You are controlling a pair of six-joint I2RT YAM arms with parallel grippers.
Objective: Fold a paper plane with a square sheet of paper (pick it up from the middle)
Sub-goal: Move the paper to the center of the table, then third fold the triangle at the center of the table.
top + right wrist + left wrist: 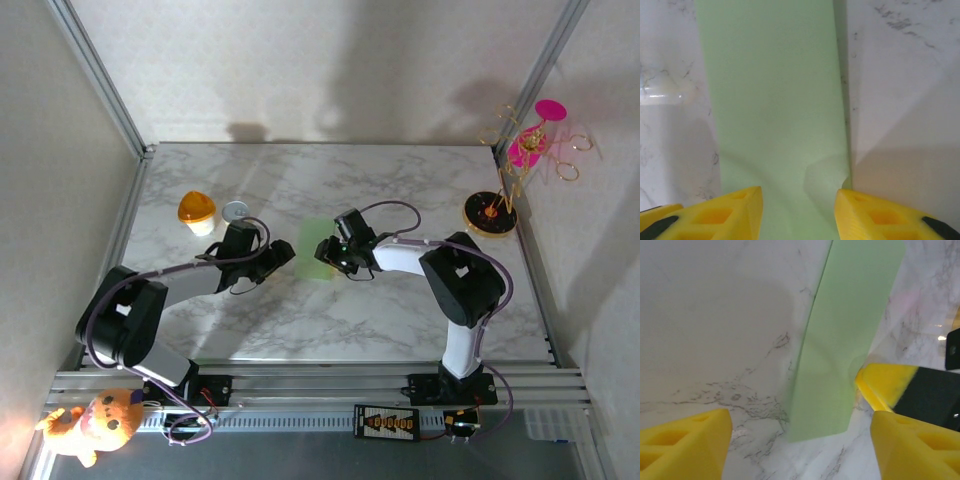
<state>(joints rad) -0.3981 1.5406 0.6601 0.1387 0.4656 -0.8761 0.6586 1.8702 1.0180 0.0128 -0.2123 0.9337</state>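
The square sheet of paper (318,250) is seen as a narrow green strip lying flat mid-worktop (400,180), so a first lengthwise fold is judged done and the nose folds not yet begun. It is flanked by the left tool (283,256) and the right tool (335,256), both held spread; next, a corner must be caught without dragging the thin sheet. Open room is left all round, with the orange-lidded cup (197,210) and the ornament stand (492,212) well apart.

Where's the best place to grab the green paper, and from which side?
Probably the paper by its long edge that seems to lift off the table, at left in the left wrist view. Come low from that side; elsewhere it lies flat, offering no lip.
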